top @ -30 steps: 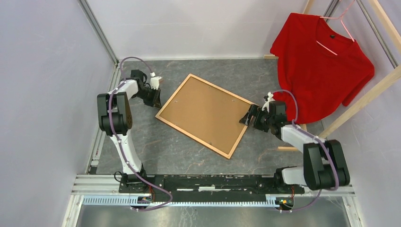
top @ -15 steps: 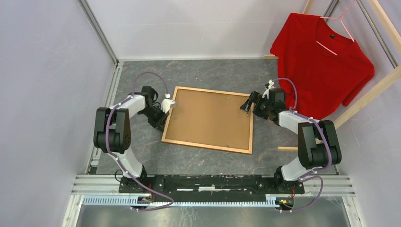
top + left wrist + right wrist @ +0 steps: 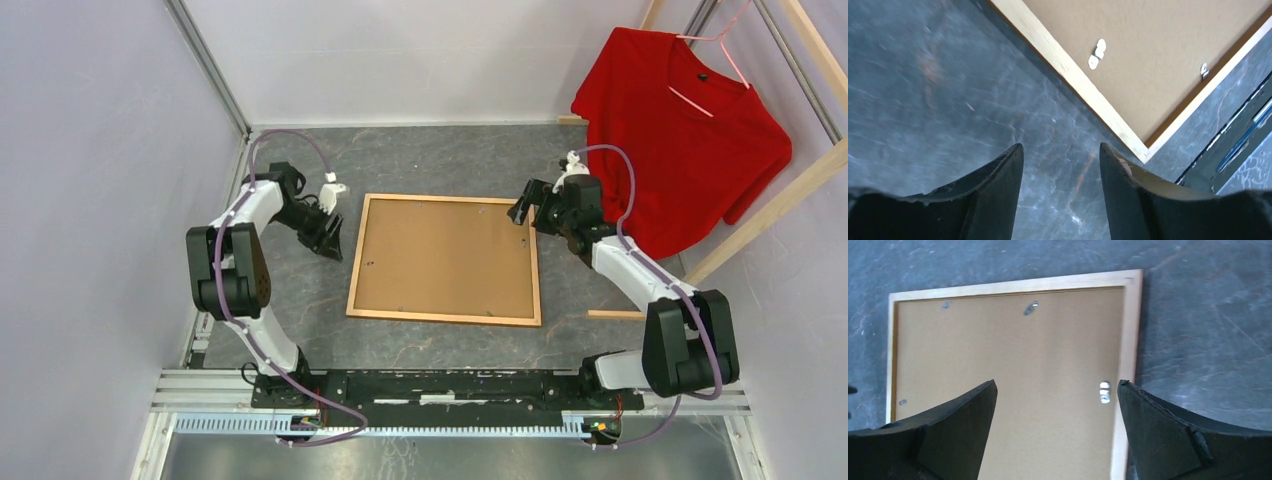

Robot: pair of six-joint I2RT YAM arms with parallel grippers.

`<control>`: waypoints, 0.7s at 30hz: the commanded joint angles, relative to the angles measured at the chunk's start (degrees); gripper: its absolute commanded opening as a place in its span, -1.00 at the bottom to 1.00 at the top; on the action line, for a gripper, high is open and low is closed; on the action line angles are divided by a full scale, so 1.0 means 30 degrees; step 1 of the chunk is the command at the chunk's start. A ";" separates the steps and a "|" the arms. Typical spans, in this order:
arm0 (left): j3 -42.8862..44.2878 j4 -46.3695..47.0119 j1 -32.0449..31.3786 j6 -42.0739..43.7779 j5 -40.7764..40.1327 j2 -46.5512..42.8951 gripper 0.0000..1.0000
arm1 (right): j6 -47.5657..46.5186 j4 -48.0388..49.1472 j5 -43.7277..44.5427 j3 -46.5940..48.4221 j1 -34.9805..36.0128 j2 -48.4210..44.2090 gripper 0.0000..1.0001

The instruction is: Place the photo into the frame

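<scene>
Frame (image 3: 443, 199) back-up on bench (image 3: 450, 160), likely for tab access; left fingers (image 3: 993, 200) 9 o'clock, right fingers (image 3: 948, 435) 2 o'clock, both open, empty.

surface: dark grey mottled table (image 3: 430, 160) | on it: frame (image 3: 445, 318) flat, backing board (image 3: 445, 258) up

Top camera: fixed, above and behind the arm bases, facing down and forward. From far off we take in the whole dark grey marbled tabletop (image 3: 420, 160) and the thin-railed orange-brown wooden frame (image 3: 440, 317).

Left wrist camera: low and close, looking past the left gripper (image 3: 1060, 150) at one frame corner.

Right wrist camera: higher, looking past the right gripper (image 3: 1058, 385) across most of the frame's back.

We find frame and tabletop in all three views.
</scene>
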 commanded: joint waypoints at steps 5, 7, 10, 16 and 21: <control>0.3129 -0.0004 0.0114 -0.2153 0.4940 0.4172 0.19 | 0.1755 0.3580 0.1659 -0.0124 0.6940 -0.0433 0.94; 0.3583 -0.0003 0.0112 -0.2438 0.5280 0.4916 0.07 | 0.2442 0.5110 0.1490 -0.0138 0.8783 0.0526 0.92; 0.3905 -0.0003 0.0112 -0.2636 0.5431 0.5569 -0.20 | 0.3051 0.6232 0.1985 0.0907 1.1191 0.2517 0.87; 0.3783 0.0523 0.0126 -0.2945 0.5564 0.5987 -0.47 | 0.3845 0.7343 0.1843 0.4209 1.3947 0.6838 0.73; 0.3632 0.0864 0.0162 -0.3164 0.5257 0.6315 -0.58 | 0.4693 0.7992 0.0804 0.6770 1.4717 1.0151 0.64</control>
